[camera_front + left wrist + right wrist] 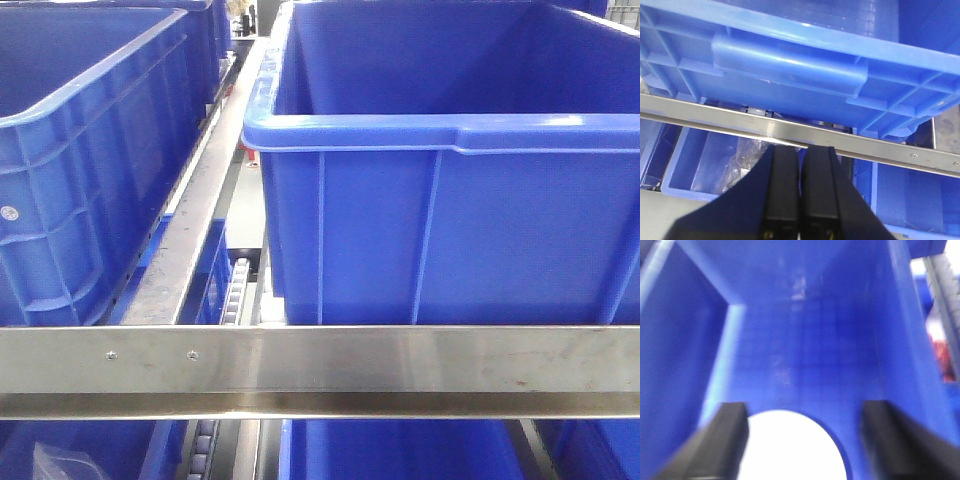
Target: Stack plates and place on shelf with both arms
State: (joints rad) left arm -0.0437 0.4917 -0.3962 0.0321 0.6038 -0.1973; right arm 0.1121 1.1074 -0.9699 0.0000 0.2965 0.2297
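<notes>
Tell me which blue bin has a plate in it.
The bin under the right gripper: a pale round plate lies on its floor between the open fingers. The other bins in view show no plate.

No readable text, labels or numbers in any view.
The blue bins (440, 200) carry plain moulded ribs and no lettering; a small round pale mark on the left bin (10, 213) is too small to read. The metal rail (320, 360) shows only two screw heads, and the right wrist view is too blurred to tell any marking.
</notes>
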